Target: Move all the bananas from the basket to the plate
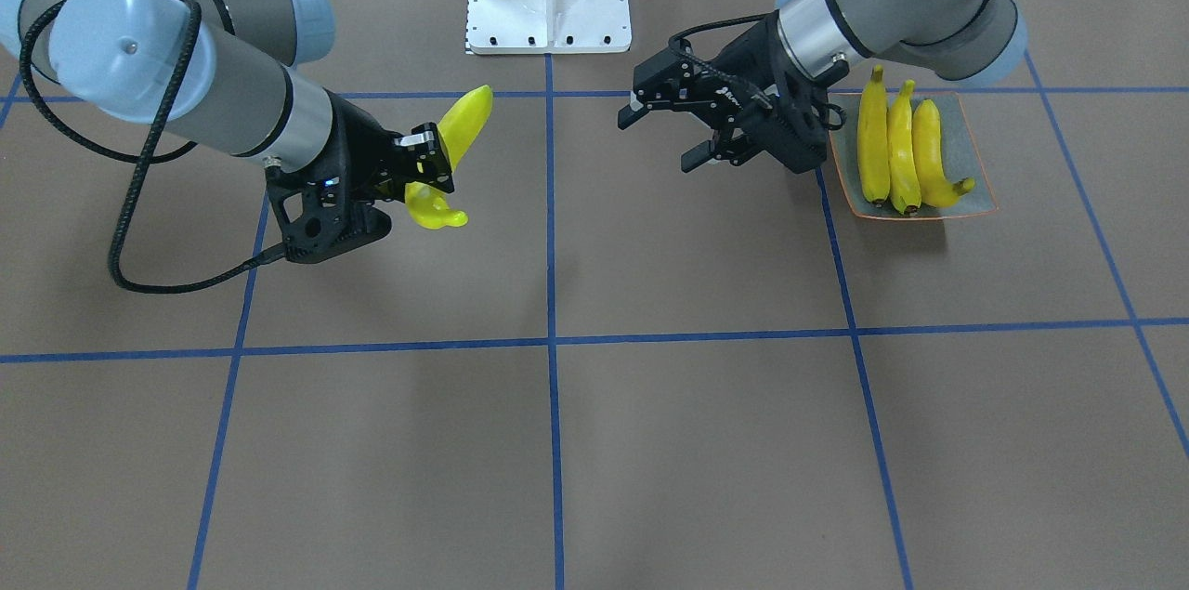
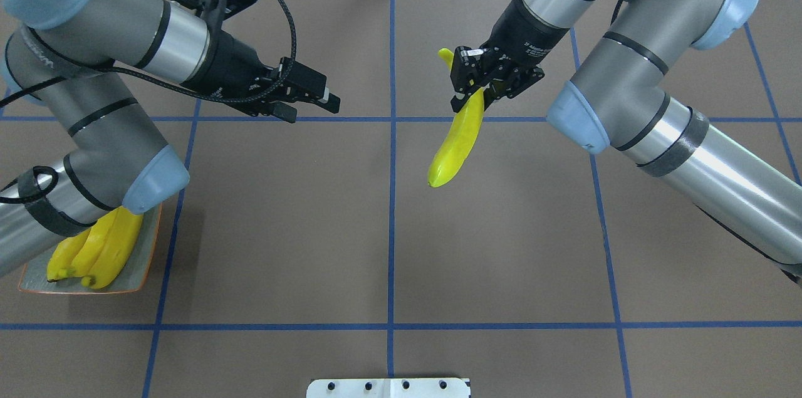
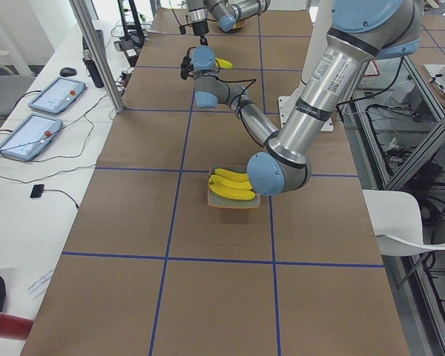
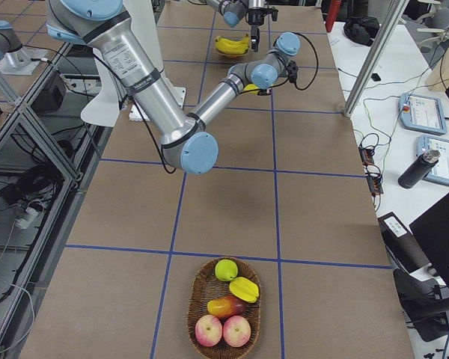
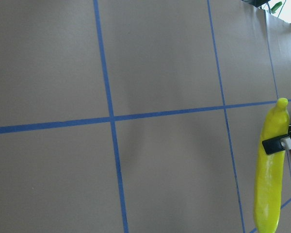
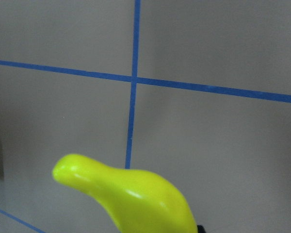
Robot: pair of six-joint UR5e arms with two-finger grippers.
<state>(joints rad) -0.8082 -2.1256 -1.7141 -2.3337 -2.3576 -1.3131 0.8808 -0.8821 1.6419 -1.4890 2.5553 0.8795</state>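
My right gripper pinches a banana near one end, my left gripper stands open and empty; the fruit looks light, stiff and slippery, so a middle hold seems safer.

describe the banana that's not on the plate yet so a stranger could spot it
Start at the table's middle, where the right arm reaches in. Its gripper is shut on a single banana, held up off the surface. The three bananas lie side by side on the plate; this one is alone and in the air.
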